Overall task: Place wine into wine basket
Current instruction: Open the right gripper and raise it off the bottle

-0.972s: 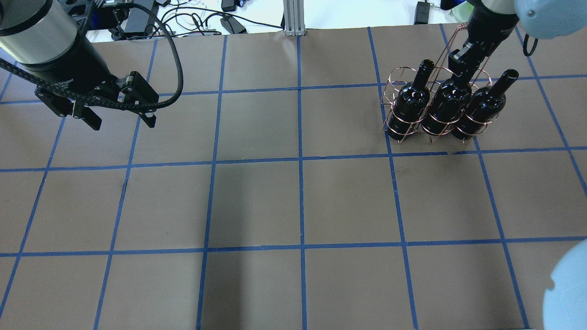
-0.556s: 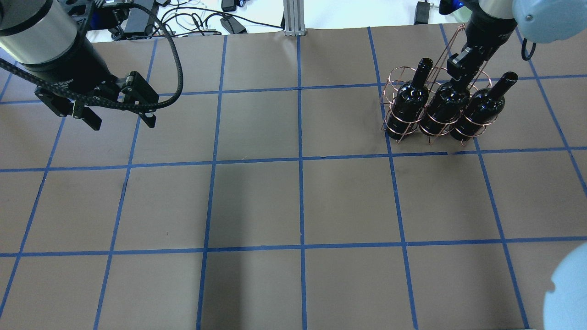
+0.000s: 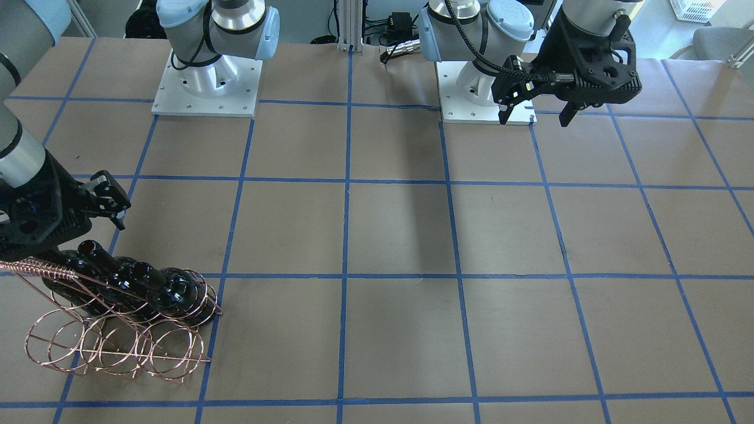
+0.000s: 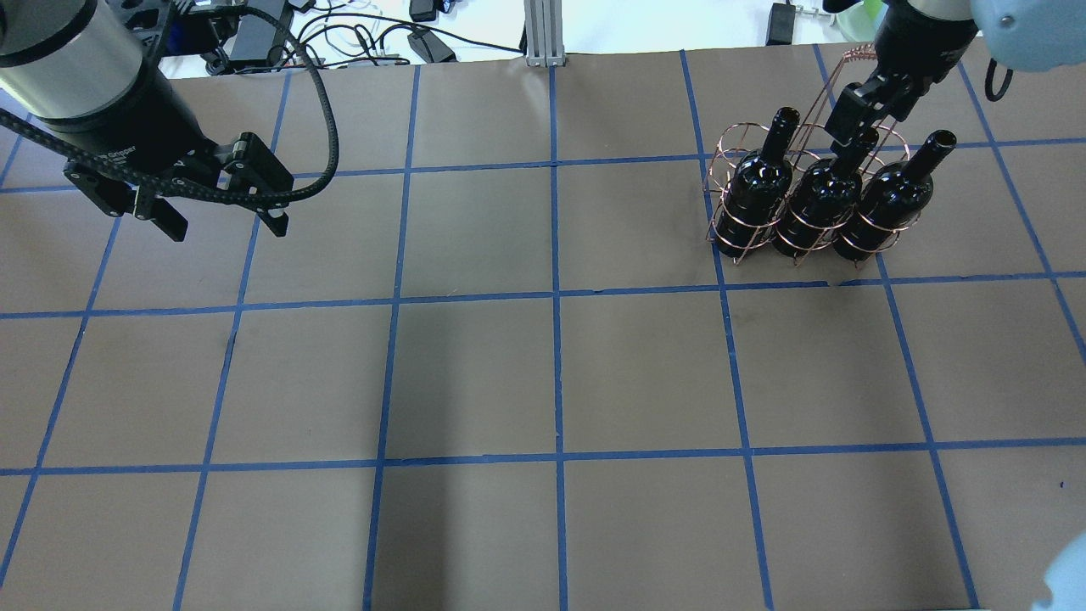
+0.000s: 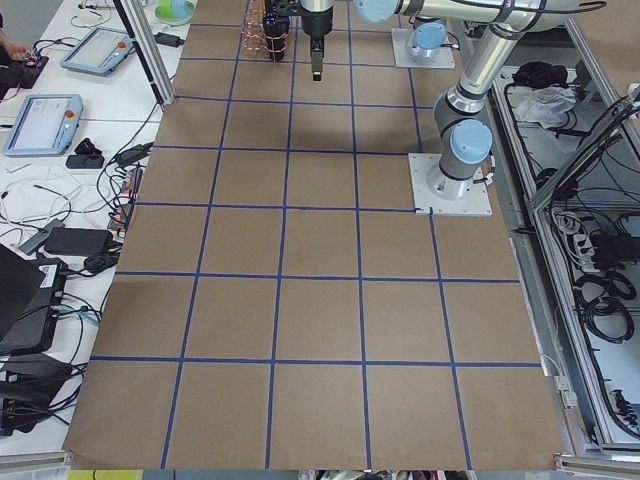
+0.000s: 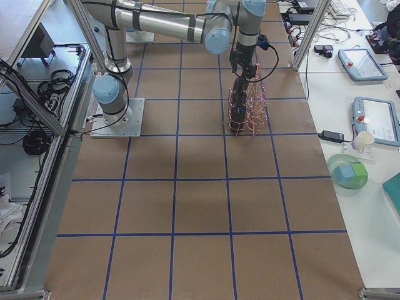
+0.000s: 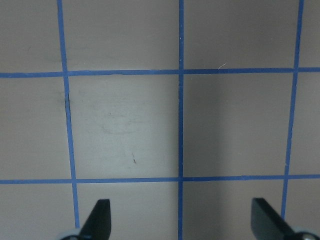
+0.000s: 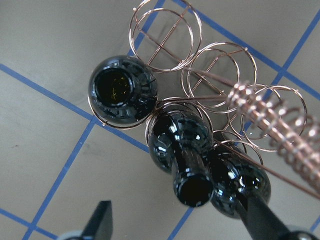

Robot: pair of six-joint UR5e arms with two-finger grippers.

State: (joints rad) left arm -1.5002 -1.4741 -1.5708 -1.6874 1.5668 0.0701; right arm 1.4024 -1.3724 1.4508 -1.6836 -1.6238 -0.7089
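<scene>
Right gripper (image 4: 855, 119) hung wide open, empty, above middle wine (image 4: 819, 199) in wine basket (image 4: 728, 157) near far right corner of table (image 4: 475, 373); left gripper (image 4: 225, 227) open, empty, near left edge.

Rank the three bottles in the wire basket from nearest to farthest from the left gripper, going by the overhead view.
From the left gripper:
1. Left-end bottle, at the end of the wire basket towards that gripper.
2. Middle bottle, in the centre slot.
3. Right-end bottle, at the basket's far end.
</scene>
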